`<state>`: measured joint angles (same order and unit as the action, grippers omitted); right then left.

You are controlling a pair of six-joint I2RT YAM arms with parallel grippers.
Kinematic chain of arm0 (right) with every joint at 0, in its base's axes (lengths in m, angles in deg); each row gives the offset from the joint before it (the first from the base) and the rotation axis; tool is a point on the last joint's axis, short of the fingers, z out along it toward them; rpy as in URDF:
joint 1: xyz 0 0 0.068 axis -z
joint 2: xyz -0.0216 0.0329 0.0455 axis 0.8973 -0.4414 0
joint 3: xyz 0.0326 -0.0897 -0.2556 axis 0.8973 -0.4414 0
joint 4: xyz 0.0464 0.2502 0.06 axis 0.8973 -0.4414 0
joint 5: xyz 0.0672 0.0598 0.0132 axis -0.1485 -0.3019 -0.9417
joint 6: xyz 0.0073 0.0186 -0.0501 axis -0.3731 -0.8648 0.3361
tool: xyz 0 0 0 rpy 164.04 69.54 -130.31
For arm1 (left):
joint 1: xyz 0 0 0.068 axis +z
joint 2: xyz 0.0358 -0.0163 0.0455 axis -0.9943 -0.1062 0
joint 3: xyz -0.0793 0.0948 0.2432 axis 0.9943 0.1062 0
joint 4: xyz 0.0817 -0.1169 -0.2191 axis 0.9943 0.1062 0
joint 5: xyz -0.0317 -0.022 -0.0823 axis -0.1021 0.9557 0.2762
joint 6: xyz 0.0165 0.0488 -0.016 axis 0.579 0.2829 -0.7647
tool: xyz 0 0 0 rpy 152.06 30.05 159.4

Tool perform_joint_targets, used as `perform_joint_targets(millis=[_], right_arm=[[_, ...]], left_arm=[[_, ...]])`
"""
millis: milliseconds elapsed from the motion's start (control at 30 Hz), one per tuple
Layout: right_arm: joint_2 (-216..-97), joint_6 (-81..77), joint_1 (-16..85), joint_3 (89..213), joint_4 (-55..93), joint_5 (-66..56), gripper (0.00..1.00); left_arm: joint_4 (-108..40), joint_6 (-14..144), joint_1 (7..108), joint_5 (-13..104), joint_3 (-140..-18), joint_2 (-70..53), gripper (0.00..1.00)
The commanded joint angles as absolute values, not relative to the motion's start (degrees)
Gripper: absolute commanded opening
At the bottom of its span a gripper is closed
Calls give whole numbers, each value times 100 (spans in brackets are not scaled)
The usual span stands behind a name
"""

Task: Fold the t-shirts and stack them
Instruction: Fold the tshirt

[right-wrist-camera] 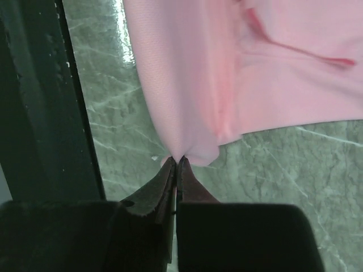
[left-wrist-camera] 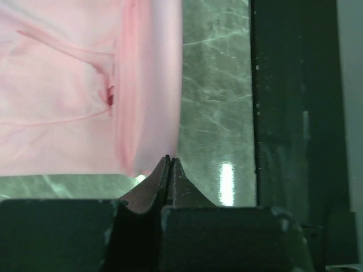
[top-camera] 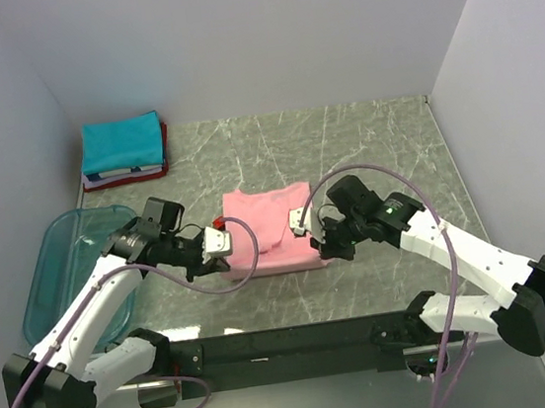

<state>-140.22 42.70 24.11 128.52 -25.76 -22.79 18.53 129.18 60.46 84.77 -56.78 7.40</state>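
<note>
The light pink t-shirt [top-camera: 270, 226] lies partly folded on the marble table's middle. My left gripper [top-camera: 232, 265] is shut on its near left corner; in the left wrist view the pink cloth [left-wrist-camera: 85, 85] tapers down into the closed fingertips [left-wrist-camera: 169, 159]. My right gripper [top-camera: 320, 250] is shut on its near right corner; in the right wrist view the cloth [right-wrist-camera: 227, 73] is drawn to a point between the closed fingertips [right-wrist-camera: 179, 160]. A folded teal t-shirt [top-camera: 122, 143] tops a stack with red and white edges [top-camera: 128, 173] at the back left.
A translucent blue plastic bin [top-camera: 62, 275] sits at the left beside the left arm. The black base rail [top-camera: 299, 340] runs along the near edge and shows in both wrist views. White walls close in the table on three sides.
</note>
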Motion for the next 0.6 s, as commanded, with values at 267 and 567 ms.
perform_joint_targets(millis=[267, 567], right_arm=[[-16231, 5253, 3576, 14833, -3131, -2403, 0], [-19112, 5114, 4095, 16899, -3219, -2245, 0]], left_arm=[[1368, 12552, 6860, 8641, -7456, -1626, 0], [446, 11596, 7283, 8422, -8634, -4098, 0]])
